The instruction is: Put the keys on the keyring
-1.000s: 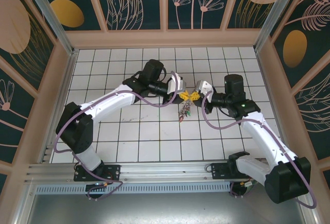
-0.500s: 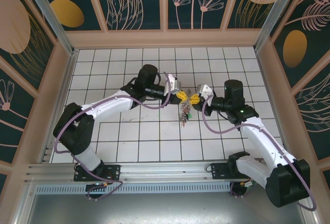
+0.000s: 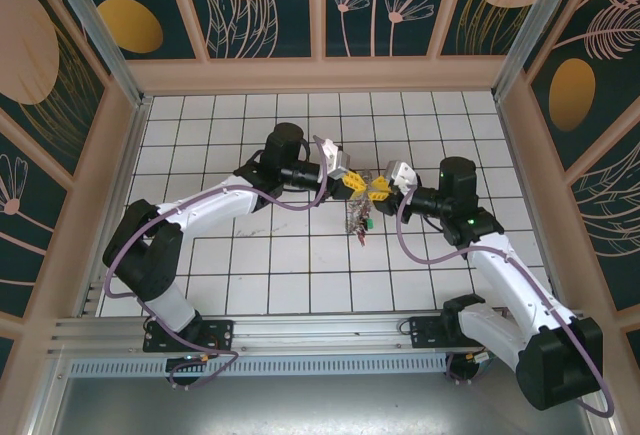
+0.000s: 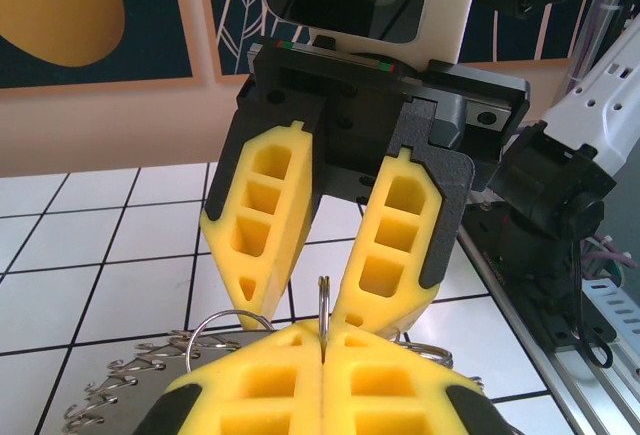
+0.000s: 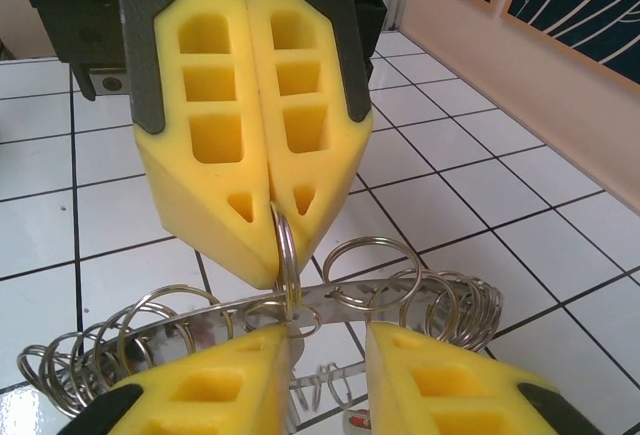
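The white-tiled table (image 3: pixel 250 285) carries the scene, and the keyring (image 5: pixel 320 303) is up over its middle tiles. In the right wrist view the keyring shows as a thin grey band running across the picture.

The left arm (image 3: pixel 210 200) reaches to the keyring from its left, and the right arm (image 3: pixel 500 265) comes in from its right. They meet nose to nose directly at it.

The left end effector (image 3: pixel 350 183) is at the keyring's left side with its yellow fingers (image 5: pixel 215 135) pressed flat together. Their tips pinch a small ring (image 5: pixel 286 255), a thin wire loop standing on edge that comes down to the keyring's band. In the left wrist view this loop pokes up out of the seam between the closed fingers.

The right end effector (image 3: pixel 378 189) is at the keyring's right side with its fingers (image 4: pixel 262 217) parted a modest way. They grip nothing. One finger is on each side of the pinched loop, and in the right wrist view the nearer one is just beside it. I cannot tell whether they touch.

A crowd of split rings (image 5: pixel 90 355) is threaded along the keyring on both sides of the pinched loop.

The keys (image 3: pixel 357 220) are bunched together just to the near side of the keyring in the top view. They are too small there to tell apart, and whether they touch the tiles cannot be told.
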Tool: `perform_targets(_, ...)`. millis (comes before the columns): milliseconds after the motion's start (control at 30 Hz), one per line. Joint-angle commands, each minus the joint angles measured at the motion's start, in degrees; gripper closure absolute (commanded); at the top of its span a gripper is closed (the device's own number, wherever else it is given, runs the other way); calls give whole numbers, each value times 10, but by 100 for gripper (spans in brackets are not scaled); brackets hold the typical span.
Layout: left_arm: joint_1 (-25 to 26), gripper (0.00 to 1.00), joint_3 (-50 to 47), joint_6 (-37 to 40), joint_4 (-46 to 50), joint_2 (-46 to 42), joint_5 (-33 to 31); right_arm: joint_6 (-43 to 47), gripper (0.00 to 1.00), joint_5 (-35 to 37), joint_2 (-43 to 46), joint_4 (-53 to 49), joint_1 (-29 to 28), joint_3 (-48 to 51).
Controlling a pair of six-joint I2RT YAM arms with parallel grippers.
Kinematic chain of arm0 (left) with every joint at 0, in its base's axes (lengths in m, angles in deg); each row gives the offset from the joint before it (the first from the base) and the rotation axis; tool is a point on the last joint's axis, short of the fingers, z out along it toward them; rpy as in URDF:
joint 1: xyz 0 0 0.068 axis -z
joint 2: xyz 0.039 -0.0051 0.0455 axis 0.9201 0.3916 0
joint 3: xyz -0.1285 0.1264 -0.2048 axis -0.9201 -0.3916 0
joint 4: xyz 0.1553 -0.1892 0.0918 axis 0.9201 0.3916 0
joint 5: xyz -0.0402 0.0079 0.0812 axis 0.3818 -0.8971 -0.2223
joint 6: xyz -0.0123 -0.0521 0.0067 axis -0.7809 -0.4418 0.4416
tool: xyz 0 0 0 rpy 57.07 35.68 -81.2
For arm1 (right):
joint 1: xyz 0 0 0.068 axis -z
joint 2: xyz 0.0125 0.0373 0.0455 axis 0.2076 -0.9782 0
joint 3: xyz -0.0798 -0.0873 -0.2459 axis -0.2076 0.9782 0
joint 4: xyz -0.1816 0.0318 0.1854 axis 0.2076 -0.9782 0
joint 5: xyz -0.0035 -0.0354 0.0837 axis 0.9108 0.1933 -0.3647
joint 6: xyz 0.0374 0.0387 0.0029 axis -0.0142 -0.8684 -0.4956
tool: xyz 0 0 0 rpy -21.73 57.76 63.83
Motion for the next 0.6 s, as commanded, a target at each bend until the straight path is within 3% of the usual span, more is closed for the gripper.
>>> perform_targets(0, -2, 100, 10, -5, -39, -20, 14, -10, 72, -10, -1, 4, -1, 12)
perform_targets(567, -2, 100, 25, 28, 17, -17, -33, -2, 68, -26, 0, -38, -2, 19)
